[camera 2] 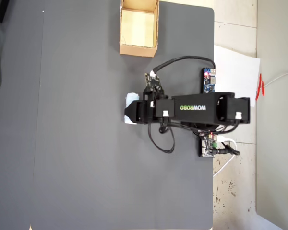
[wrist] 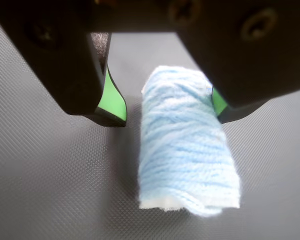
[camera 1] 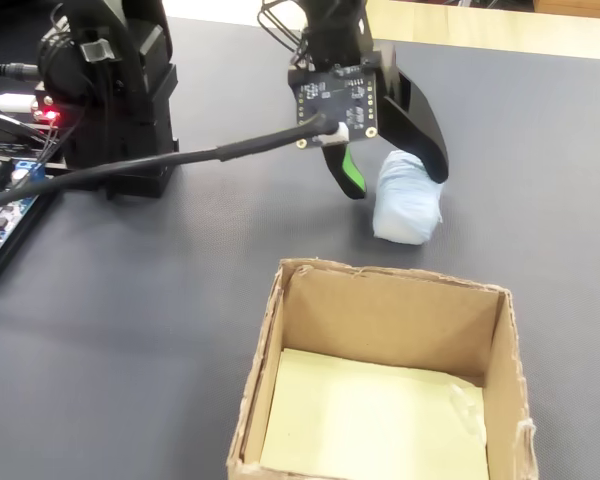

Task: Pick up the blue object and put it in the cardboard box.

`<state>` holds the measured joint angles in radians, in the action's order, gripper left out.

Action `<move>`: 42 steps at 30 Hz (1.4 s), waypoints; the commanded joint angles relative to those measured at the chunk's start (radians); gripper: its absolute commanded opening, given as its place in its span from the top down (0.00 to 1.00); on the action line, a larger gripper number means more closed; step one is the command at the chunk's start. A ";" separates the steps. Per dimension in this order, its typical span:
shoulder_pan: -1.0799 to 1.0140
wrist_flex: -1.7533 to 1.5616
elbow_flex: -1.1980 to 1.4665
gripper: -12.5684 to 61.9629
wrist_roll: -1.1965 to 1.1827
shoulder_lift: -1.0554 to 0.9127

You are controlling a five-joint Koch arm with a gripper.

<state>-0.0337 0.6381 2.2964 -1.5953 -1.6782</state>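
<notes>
**Jaws straddling blue roll, box clear**

Dark grey textured mat [camera 1: 160, 300] covers the table, pale wood edge visible at the far side in the fixed view.

Fixed view, near to far:
- Small tan corrugated cardboard box [camera 1: 270, 340] nearest the camera, open top, pale yellowish floor, nothing in it.
- Small pale light-blue cylindrical roll of wound thread [camera 1: 407, 203] lies on the mat just beyond the box, at about 12 o'clock from the box's far wall, apart from it.
- Black gripper with green-padded fingertips [camera 1: 398, 186] sits over the roll, a jaw on each side. Small black circuit board with a cable sits on its wrist.
- Black arm base [camera 1: 115, 90] at 10 o'clock, red LED lit at its side.

Wrist view: gripper [wrist: 167, 111] spread apart. Roll [wrist: 187, 145] lies on the mat between the jaws, its far end up against the right green pad [wrist: 218, 101]; clear gap to the left pad. Roll not clamped.

Overhead view: box [camera 2: 139, 28] at 12 o'clock from the gripper [camera 2: 129, 112], well apart. Both ends of the roll [camera 2: 131, 98] show, one on each side of the gripper.
</notes>
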 commanded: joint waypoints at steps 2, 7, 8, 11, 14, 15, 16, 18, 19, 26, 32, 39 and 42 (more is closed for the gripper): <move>0.009 0.026 -0.048 0.43 -0.009 0.008; 0.008 0.002 -0.018 0.58 -0.003 0.005; 0.006 -0.020 -0.011 0.58 -0.003 -0.002; 0.008 -0.084 0.011 0.58 -0.009 -0.028; -0.003 -0.272 0.066 0.58 -0.041 -0.103; -0.006 -0.301 0.074 0.58 -0.043 -0.123; -0.009 -0.334 0.086 0.58 -0.043 -0.144; -0.017 -0.411 0.112 0.58 -0.043 -0.179; -0.023 -0.451 0.124 0.58 -0.043 -0.198; -0.112 -0.618 0.141 0.58 -0.012 -0.307; -0.199 -0.729 0.152 0.58 0.021 -0.419; -0.337 -0.744 0.137 0.58 0.075 -0.492; -0.428 -0.742 0.110 0.58 0.106 -0.492</move>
<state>-0.4280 0.0031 2.4758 -1.4956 -2.1399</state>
